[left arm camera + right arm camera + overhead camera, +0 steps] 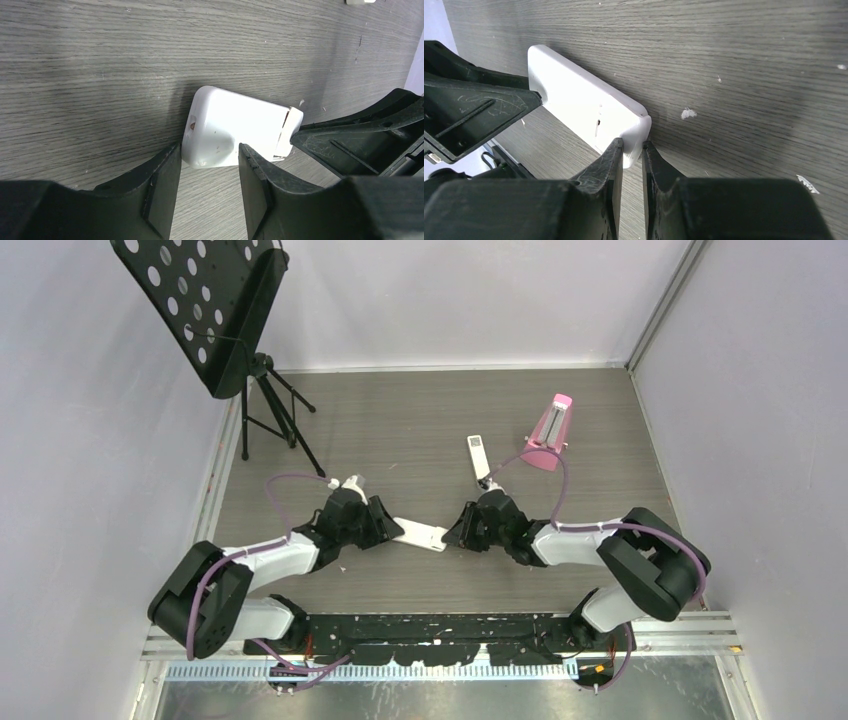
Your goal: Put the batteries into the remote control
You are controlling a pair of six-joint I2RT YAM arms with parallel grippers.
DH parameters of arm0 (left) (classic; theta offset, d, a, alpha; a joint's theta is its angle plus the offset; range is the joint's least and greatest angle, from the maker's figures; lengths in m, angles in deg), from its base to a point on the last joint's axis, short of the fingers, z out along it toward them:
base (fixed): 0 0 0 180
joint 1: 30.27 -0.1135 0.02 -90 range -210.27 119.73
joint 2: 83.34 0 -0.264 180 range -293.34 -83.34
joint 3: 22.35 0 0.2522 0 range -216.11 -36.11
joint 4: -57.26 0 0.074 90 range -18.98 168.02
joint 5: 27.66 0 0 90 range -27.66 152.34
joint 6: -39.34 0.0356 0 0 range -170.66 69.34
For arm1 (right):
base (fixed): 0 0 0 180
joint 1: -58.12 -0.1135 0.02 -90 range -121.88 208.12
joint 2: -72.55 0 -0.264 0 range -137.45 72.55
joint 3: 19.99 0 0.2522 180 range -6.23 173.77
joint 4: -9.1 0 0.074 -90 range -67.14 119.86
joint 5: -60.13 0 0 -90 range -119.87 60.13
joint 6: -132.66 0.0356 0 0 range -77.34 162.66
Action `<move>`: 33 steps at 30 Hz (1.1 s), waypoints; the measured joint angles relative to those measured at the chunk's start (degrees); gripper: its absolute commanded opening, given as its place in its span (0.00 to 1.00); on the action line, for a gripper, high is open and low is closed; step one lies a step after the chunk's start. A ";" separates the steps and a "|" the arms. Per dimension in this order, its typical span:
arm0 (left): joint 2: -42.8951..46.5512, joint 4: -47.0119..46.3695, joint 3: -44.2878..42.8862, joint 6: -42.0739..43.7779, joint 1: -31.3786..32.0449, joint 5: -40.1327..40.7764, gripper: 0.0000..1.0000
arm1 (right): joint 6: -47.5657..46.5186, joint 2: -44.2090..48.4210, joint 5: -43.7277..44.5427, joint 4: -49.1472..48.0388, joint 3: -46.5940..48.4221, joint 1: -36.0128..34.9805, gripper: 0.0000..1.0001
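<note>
**A:** Where is the remote control (420, 535)?

**B:** Flat on the table (400, 430), plain back up, between the two arms. The left pincer (210, 155) clamps its 9 o'clock end, with one finger against each side.

**A:** And the right pincer (631, 150)?

**B:** It's at the 3 o'clock end. The jaws are nearly together with a sliver of gap, and the tips sit at the remote's corner. I can't tell whether they actually pinch it.

**A:** Batteries?

**B:** None show in any view.

**A:** What could go wrong?

**B:** The cover (292, 130) at that end looks slightly out of line. If the right tips only catch the corner, they may slip off. They could also drag the remote out of the left clamp, which holds only the rounded end. A skewed pull could jam the cover.
</note>
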 measured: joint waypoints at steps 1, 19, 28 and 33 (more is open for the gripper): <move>-0.02 0.09 -0.07 0.00 0.00 0.00 0.50 | -0.63 0.09 0.00 0.24 0.13 0.00 0.07; -1.38 -0.11 -1.53 0.20 0.00 0.02 0.60 | -7.13 -1.70 0.50 9.33 6.69 0.17 0.30; 0.72 0.33 -2.01 -0.39 0.81 0.92 0.86 | -4.83 -0.24 3.69 10.58 6.03 -0.94 0.47; 4.87 5.57 -2.05 -0.61 -0.11 4.79 0.98 | -5.97 6.40 7.69 17.75 4.70 -1.18 0.66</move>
